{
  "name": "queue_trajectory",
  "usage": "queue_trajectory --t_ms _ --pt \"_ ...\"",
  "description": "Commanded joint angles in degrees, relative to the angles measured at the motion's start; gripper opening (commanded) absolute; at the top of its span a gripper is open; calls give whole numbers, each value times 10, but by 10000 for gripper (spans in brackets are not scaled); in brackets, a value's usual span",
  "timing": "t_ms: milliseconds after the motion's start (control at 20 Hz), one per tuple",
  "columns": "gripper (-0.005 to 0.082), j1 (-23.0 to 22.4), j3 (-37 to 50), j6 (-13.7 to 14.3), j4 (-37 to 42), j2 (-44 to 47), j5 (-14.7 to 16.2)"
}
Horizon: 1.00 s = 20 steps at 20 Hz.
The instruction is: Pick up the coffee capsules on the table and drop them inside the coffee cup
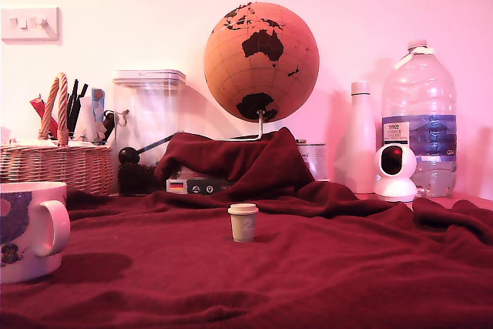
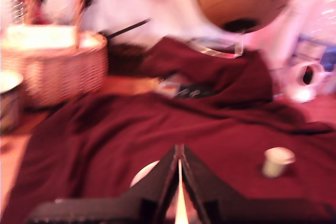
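Observation:
One cream coffee capsule (image 1: 243,222) stands upright on the red cloth of the table (image 1: 323,275), mid-scene in the exterior view; the wrist view shows it too (image 2: 277,161). The white coffee cup (image 1: 27,229) with dark prints sits at the exterior view's left edge, handle toward the capsule, and its rim shows in the wrist view (image 2: 7,85). My gripper (image 2: 179,153) appears only in the blurred wrist view. Its black fingers are pressed together at the tips, with a pale sliver between them and a pale round edge peeking out behind one finger.
A wicker basket (image 1: 58,163) stands behind the cup, then a clear lidded canister (image 1: 150,125), a cork globe (image 1: 262,62), a small black box (image 1: 196,185), a white bottle (image 1: 360,138), a small white camera (image 1: 395,171) and a large water bottle (image 1: 420,117) along the back.

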State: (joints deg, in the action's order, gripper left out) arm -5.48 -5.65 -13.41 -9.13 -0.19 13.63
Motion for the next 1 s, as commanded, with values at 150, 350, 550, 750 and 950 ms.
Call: queue_trajectory --t_ms 150,350,550,750,950 --pt "-20 0 8 -11 10 -5 87" --pt "-20 -18 6 -28 10 -5 126" --pt "-20 -53 1 -34 10 -5 135" --pt "-20 -105 -5 -38 -15 -5 144" --pt "-20 -166 -20 -38 -37 15 144"
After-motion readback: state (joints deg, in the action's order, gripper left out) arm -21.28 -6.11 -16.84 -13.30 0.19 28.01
